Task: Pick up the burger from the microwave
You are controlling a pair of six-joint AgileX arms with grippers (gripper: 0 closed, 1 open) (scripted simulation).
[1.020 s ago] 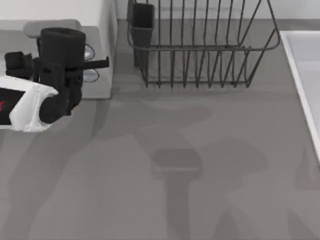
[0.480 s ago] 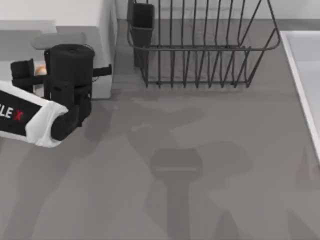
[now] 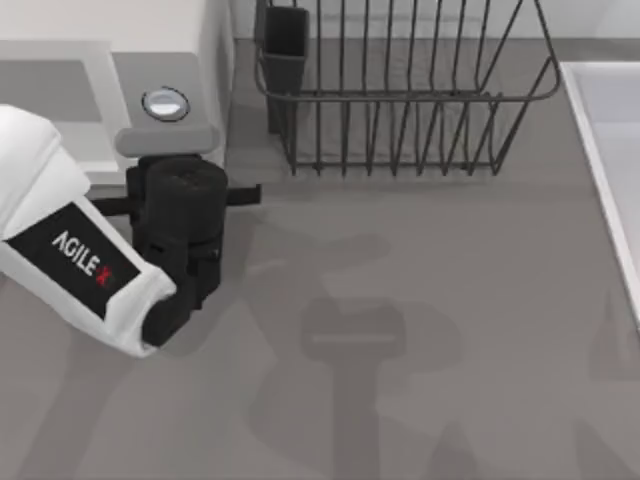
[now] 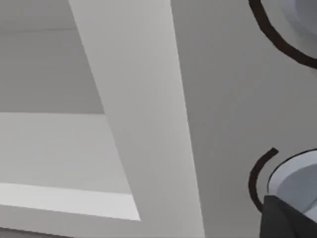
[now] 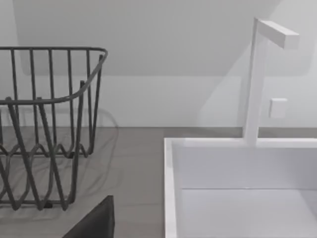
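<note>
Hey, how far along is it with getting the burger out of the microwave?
Done: the left arm is at the microwave, just in front of its button panel. In hand: whether it holds the burger is hidden under the wrist. Left: lifting it clear, if gripped. The right arm, parked, faces the dish rack.

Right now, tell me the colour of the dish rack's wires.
Dark grey, almost black; the dish rack shows best in the top view.
</note>
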